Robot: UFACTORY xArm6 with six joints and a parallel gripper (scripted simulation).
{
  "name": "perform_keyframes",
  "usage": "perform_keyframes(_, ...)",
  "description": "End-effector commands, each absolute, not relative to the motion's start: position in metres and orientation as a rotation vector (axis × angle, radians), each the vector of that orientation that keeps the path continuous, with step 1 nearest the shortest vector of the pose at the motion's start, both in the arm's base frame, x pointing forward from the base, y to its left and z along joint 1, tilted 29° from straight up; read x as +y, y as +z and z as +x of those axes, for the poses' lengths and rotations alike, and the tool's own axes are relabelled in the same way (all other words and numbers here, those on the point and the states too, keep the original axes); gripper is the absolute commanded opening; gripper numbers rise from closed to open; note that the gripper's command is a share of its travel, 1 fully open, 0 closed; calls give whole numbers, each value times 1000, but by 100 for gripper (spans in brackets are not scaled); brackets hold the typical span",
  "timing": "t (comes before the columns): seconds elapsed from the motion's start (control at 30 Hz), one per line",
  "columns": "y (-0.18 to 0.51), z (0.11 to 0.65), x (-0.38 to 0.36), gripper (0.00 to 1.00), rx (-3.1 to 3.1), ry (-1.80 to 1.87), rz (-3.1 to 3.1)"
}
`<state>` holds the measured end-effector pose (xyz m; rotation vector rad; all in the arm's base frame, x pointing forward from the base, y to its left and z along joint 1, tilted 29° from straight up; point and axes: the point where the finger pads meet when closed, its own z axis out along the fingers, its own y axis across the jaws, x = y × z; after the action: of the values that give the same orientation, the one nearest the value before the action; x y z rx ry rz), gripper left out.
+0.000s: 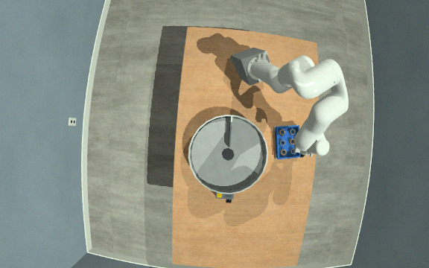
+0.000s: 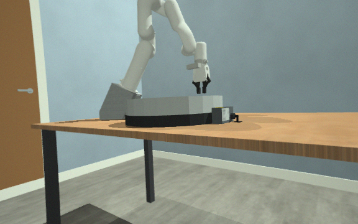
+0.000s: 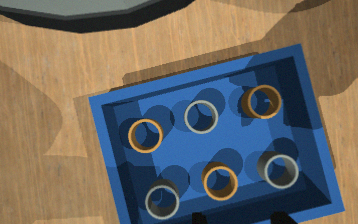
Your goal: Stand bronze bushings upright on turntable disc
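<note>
between crate and turntable
a bare strip of wood parted the blue crate from the turntable; the crate's walls and the turntable's raised rim stood in the way.
</note>
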<state>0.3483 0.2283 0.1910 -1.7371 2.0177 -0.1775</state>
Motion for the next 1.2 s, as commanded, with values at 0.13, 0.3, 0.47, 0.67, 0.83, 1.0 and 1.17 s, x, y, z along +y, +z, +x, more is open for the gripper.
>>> perform_keyframes(0.13, 188, 342, 223, 41, 2227, -92, -1435)
perform_keyframes(0.3, 187, 342, 223, 41, 2237, -87, -1420)
perform_keyframes(0.47, 187, 342, 223, 41, 2237, -87, -1420)
perform_keyframes(0.67, 187, 342, 223, 41, 2237, -87, -1420)
perform_keyframes(0.83, 188, 341, 225, 41, 2237, -88, -1419)
perform_keyframes(1.0, 188, 341, 226, 41, 2237, -88, -1419)
perform_keyframes(1.17, 188, 341, 226, 41, 2237, -88, -1419)
